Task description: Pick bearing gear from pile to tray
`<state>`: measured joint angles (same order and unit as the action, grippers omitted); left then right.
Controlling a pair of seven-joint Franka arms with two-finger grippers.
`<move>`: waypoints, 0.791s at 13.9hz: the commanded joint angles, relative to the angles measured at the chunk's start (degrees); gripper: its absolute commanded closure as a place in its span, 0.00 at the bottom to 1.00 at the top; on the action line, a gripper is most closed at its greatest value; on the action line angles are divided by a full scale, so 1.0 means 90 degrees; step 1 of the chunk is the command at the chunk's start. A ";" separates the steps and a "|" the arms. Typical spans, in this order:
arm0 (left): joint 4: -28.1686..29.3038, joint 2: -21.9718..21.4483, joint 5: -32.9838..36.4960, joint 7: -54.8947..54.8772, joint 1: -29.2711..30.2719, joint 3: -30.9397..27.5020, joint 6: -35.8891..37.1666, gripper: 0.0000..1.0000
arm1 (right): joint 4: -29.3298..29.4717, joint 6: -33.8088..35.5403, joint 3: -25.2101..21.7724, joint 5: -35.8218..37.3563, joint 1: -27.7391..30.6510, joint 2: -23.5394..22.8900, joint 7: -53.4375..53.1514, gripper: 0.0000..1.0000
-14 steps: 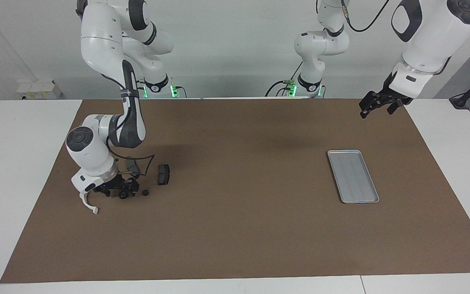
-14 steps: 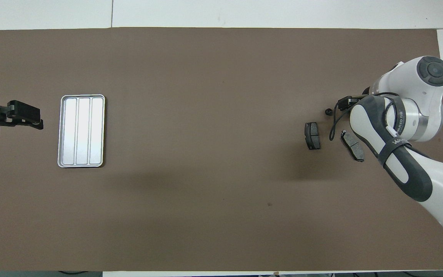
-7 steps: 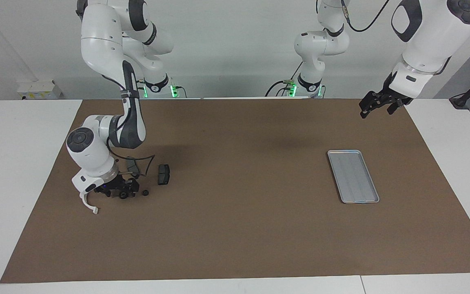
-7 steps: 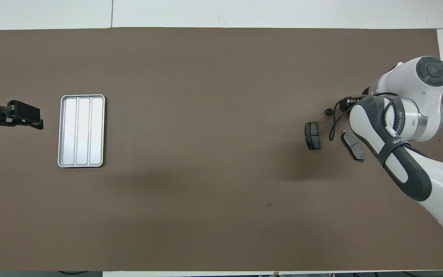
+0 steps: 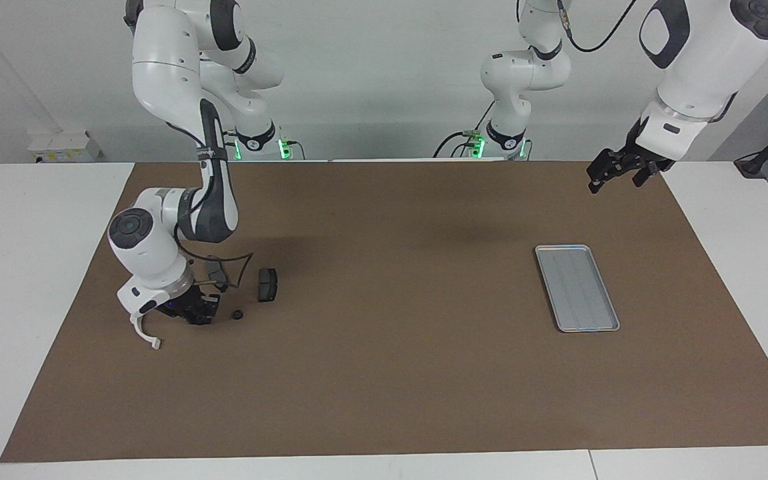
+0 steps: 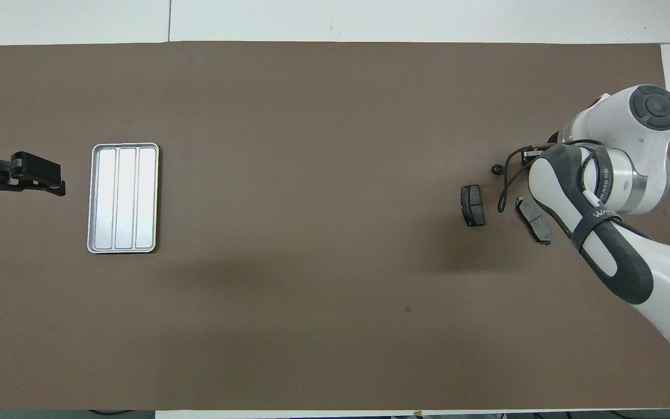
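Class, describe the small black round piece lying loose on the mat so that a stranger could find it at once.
Start at the brown mat and go to the right arm's end, where the pile lies. Beside the right gripper sits the small black round piece, farther from the robots than the brake pad. It is tiny and round; the pad is flat and oblong.

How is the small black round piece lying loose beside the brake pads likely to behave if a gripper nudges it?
The small black round piece would probably roll or skid, since its outline looks round and it lies free on the flat brown mat. It looks light for a nudge, being far smaller than the brake pad beside it. Nothing touches it, so nothing would stop it.
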<state>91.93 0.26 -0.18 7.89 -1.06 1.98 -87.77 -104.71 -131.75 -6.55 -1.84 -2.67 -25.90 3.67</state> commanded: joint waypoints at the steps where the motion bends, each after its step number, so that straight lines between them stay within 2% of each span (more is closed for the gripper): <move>1: 0.0245 -0.0195 0.0040 -0.0037 0.0010 0.0005 -0.0121 0.00 | 0.0187 0.0320 0.0035 -0.0176 0.0004 0.0201 0.0169 1.00; 3: 0.0245 -0.0195 0.0040 -0.0037 0.0010 0.0005 -0.0121 0.00 | 0.0830 0.1275 0.0035 -0.0186 -0.0152 0.0290 -0.0006 1.00; 7: 0.0245 -0.0205 0.0040 -0.0037 0.0010 0.0005 -0.0121 0.00 | 0.1847 0.2702 0.0230 -0.0186 -0.0591 0.0562 -0.1565 1.00; 9: 0.0245 -0.0195 0.0040 -0.0037 0.0010 0.0005 -0.0121 0.00 | 0.2063 0.3016 0.0483 -0.0195 -0.1059 0.0719 -0.3037 1.00; 11: 0.0245 -0.0195 0.0030 -0.0037 0.0010 0.0005 -0.0121 0.00 | 0.2044 0.3048 0.0650 -0.0098 -0.1857 0.0836 -0.4561 1.00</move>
<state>91.93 0.26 -0.18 7.89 -1.06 1.98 -87.77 -86.76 -104.88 -1.55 -2.65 -13.39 -18.68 -26.02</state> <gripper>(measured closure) 0.000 0.652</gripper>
